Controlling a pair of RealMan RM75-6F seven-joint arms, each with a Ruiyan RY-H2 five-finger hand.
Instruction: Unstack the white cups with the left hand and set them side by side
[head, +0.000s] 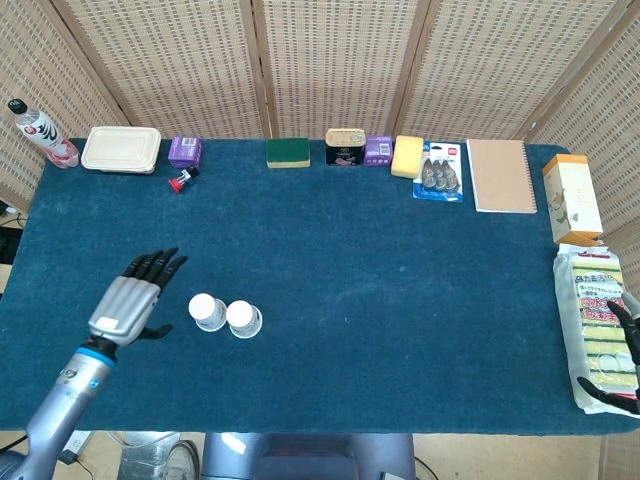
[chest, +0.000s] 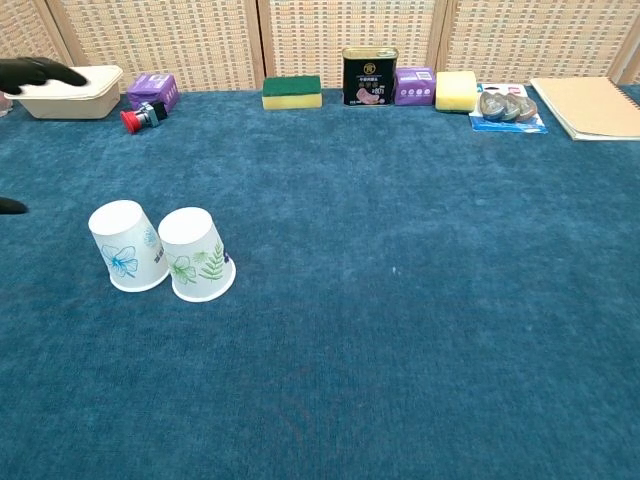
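You had the 2 white cups (head: 225, 315) sitting side by side at the lower left. Your left hand (head: 128, 300) was open, empty, just beside them. Nothing seemed left to do.

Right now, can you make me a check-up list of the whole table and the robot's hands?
Surface: blue cloth table, flat.
Job's things: two white cups upside down, side by side, touching at the rims.
Clutter: bottle, lunch box, purple boxes, green sponge, can, yellow sponge, notebook, sponge pack along the edges.
Hands: left hand beside the cups, fingers spread, holding nothing; right hand at table edge, barely visible.
Cables: some on the floor at the lower left.
Surroundings: woven screens behind.
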